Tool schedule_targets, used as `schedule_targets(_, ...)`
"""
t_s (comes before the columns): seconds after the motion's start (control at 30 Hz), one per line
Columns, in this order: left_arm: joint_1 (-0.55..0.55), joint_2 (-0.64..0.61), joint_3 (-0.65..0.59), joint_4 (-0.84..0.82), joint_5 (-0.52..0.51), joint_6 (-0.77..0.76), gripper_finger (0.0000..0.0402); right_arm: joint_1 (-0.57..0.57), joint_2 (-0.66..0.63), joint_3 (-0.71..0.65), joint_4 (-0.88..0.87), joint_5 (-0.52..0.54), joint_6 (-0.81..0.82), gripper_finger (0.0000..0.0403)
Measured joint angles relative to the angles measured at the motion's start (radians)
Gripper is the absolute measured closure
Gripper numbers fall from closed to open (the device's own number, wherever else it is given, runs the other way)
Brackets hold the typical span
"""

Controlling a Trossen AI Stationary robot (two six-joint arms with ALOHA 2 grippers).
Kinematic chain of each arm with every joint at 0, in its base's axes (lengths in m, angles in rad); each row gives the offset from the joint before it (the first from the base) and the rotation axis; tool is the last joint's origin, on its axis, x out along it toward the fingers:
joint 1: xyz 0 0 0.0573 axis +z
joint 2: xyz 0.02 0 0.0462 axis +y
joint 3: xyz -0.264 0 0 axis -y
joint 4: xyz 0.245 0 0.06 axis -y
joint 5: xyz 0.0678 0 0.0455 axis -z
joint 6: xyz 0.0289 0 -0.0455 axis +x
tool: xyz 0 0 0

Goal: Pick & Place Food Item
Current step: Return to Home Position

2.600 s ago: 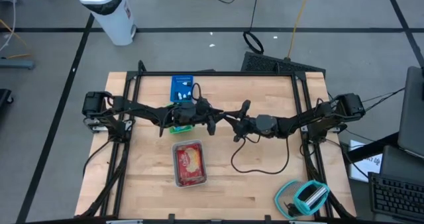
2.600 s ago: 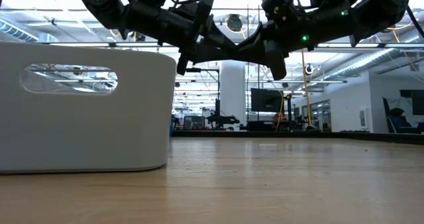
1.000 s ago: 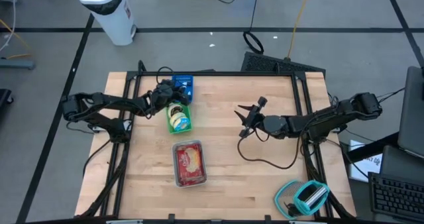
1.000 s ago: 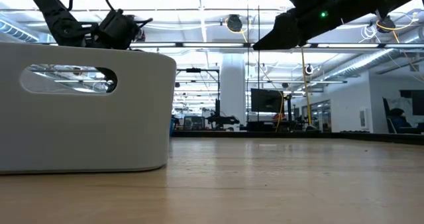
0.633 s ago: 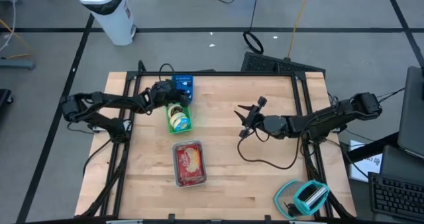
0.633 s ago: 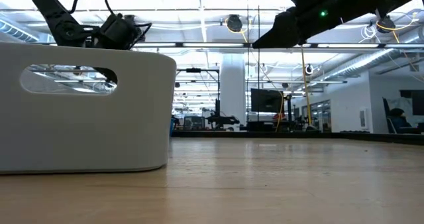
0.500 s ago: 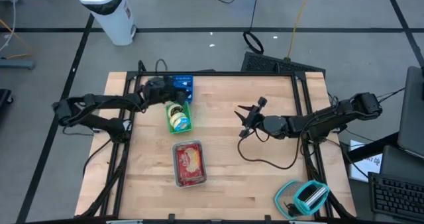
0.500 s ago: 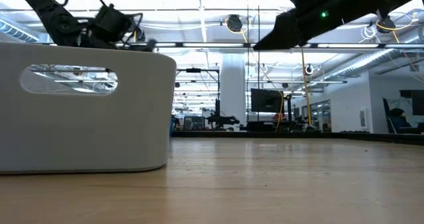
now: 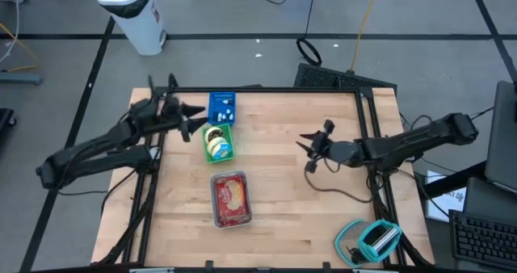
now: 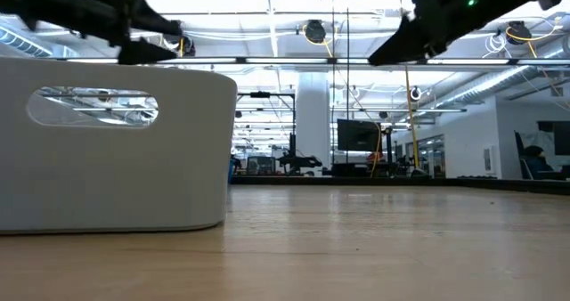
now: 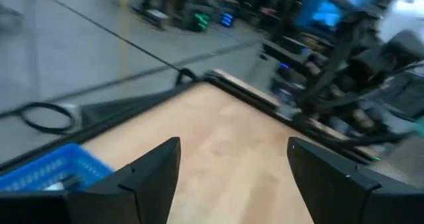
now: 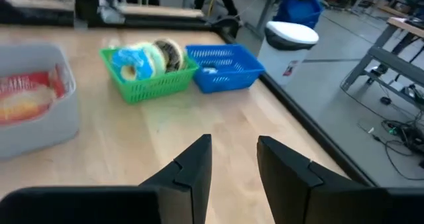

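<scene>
1. Left pincer point(image 9: 191, 121): fingers spread wide, nothing between them. It hangs over the far-left edge of the surface point(image 9: 283, 216), just beside the blue bin point(image 12: 228, 75).
2. Right pincer point(image 9: 306, 153): narrow gap between the fingers, nothing held. It hangs over the right half of the surface, well apart from all the bins.
3. Progress, as a judgement: the sorting looks done.
   - No loose food shows on the bare wood, and all the food in view sits inside a bin.
   - Both arms are lifted clear and carry nothing.
   - What seems left is folding the arms back to their rest pose.
4. Where the food is:
   - The green bin point(image 12: 156, 86) holds the donuts point(image 12: 142, 59) and touches the blue bin's near side.
   - The blue bin holds small pale items point(image 9: 229, 105).
   - The grey bin point(image 12: 36, 128) holds a red pack point(image 9: 232, 199) and sits nearer the front of the surface, apart from the other two.
5. Count:
   - Pincers: two.
   - Bins: three.
   - Donuts: about three, packed together, so the count is unsure.
   - Pale items in the blue bin: too small to count.
   - Red pack: one.
   - Cable point(image 9: 323, 191): one black cable lying under the right arm.
</scene>
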Motion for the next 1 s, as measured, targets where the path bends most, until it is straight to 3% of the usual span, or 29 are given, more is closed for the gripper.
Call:
schedule_targets(0.1, -0.136, -0.106, -0.075, 0.007, -0.190, -0.002, 0.0121, -0.006, -0.081, 0.000, -0.061, 0.000, 0.015, 0.0291)
schedule_targets(0.3, -0.427, -0.169, -0.249, 0.194, -0.416, 0.029, 0.0121, -0.006, -0.189, 0.000, -0.115, 0.028, 0.008, 0.0292)
schedule_targets(0.47, -0.617, -0.169, -0.268, 0.201, -0.602, 0.129, 0.0121, -0.006, -0.252, -0.002, -0.207, 0.022, 0.011, 0.0293)
schedule_targets(0.63, -0.708, -0.201, -0.268, 0.153, -0.772, 0.185, 0.0121, -0.016, -0.356, -0.094, -0.172, -0.058, 0.036, 0.0291)
schedule_targets(0.73, -0.719, -0.220, -0.270, 0.121, -0.801, 0.162, 0.0121, -0.028, -0.440, -0.182, -0.093, -0.170, 0.036, 0.0291)
schedule_targets(0.83, -0.716, -0.230, -0.298, 0.137, -0.758, 0.141, 0.0121, -0.033, -0.526, -0.247, -0.036, -0.267, 0.008, 0.0293)
schedule_targets(1.0, -0.694, -0.257, -0.385, 0.228, -0.731, 0.100, 0.0121, -0.034, -0.672, -0.309, -0.042, -0.287, 0.007, 0.0291)
